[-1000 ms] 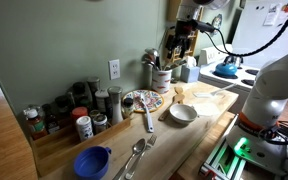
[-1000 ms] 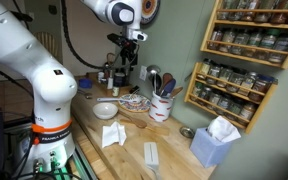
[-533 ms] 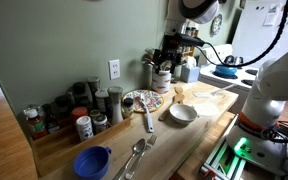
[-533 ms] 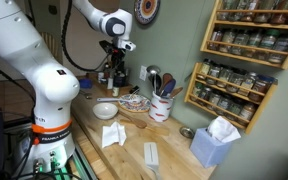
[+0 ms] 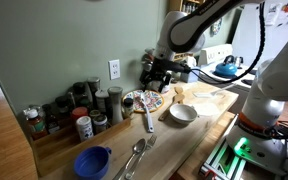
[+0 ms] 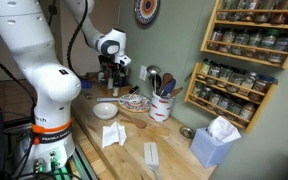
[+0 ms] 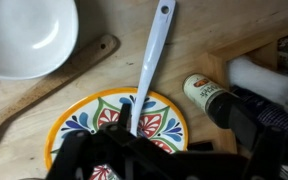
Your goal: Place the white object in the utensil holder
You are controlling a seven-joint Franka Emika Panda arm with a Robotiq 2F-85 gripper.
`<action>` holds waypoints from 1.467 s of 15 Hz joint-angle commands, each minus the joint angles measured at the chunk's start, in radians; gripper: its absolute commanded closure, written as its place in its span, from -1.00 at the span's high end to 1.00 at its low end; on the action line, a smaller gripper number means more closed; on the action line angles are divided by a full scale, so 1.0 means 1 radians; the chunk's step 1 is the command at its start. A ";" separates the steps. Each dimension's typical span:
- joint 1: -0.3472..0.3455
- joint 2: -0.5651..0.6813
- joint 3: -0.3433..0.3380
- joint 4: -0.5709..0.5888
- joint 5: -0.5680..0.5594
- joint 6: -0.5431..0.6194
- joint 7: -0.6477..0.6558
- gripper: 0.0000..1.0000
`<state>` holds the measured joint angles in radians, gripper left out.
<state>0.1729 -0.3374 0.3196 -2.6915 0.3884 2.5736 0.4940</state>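
Grey-green kitchen walls back a crowded wooden counter (image 6: pixel 179 140), where a Panda arm's end effector (image 6: pixel 114 73) hangs above a patterned plate (image 7: pixel 79 125). Directly beneath the end effector, the white object (image 7: pixel 152 60) lies flat. The wrist view shows one end resting on the plate and the other reaching out over bare wood, away from the fingers. A white bowl (image 7: pixel 29 35) sits off to one side of the end effector, and a spice jar (image 7: pixel 199 90) sits on the opposite side. The utensil holder (image 6: pixel 162 106), a pale crock bristling with handles, stands upright well to the side of the end effector, past the plate, in an exterior view.

The end effector is spread fully open. Its fingers show only as a dark mass at the bottom edge of the wrist view, and they do not touch the utensil.

By the look of things, the task is at an early stage. The end effector is lined up over the utensil, but nothing is lifted. The grasp, the lift, the carry across to the holder and the drop among the handles all remain.
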 commanded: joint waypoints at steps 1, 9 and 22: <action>0.001 0.141 -0.001 -0.009 -0.023 0.143 0.029 1.00; 0.004 0.389 -0.067 0.078 -0.062 0.226 -0.001 1.00; -0.003 0.554 -0.144 0.225 -0.055 0.214 -0.049 0.58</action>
<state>0.1703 0.1826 0.1830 -2.4886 0.3195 2.7825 0.4807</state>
